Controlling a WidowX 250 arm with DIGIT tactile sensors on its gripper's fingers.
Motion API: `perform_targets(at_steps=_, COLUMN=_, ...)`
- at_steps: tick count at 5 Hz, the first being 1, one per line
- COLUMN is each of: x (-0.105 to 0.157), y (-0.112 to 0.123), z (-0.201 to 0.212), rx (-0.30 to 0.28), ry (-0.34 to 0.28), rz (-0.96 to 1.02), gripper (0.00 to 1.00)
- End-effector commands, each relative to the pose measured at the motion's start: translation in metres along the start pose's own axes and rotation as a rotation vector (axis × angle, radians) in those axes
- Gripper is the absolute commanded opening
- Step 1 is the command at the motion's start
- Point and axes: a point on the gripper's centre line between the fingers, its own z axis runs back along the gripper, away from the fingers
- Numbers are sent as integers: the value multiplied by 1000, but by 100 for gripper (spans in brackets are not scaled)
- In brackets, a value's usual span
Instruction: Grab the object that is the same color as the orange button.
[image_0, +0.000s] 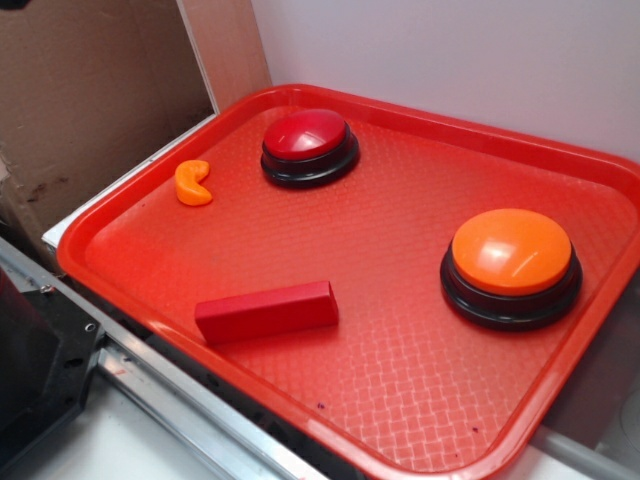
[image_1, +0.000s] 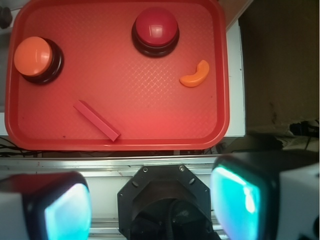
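A red tray holds four things, spread well apart so that each can be reached without touching its neighbours. The orange button sits near one side of the tray and serves as the colour cue; the red button sits by the far rim. A red block lies flat near the front rim. The piece to grab — a small orange crescent — lies in the corner area beside the red button, close to the tray's side wall but apart from it. In the wrist view the crescent shows to the right of centre, its curve opening toward the upper left, with bare tray all round it.

The gripper hangs high above and outside the tray's near rim, looking straight down, so the whole tray fits in view. Its two pads stand far apart at the bottom corners of the picture with nothing between them — released and empty. Judging by this, the reach has not begun; the arm would need to travel forward and right, then descend over the crescent.
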Motion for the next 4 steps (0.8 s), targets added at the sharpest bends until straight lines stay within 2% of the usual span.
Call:
perform_targets(at_steps=1, x=0, y=0, z=0, rx=0, ry=0, rz=0, gripper=100)
perform_targets(at_steps=2, x=8, y=4, z=-16, rx=-12, ry=-26, rz=133, gripper=100)
perform_targets(at_steps=3, x=19, y=14, z=-36, rx=-16, ry=-22, rz=264, gripper=100)
perform_targets(at_steps=4, x=24, y=33, z=-60, rx=-25, ry=-84, rz=512, gripper=100)
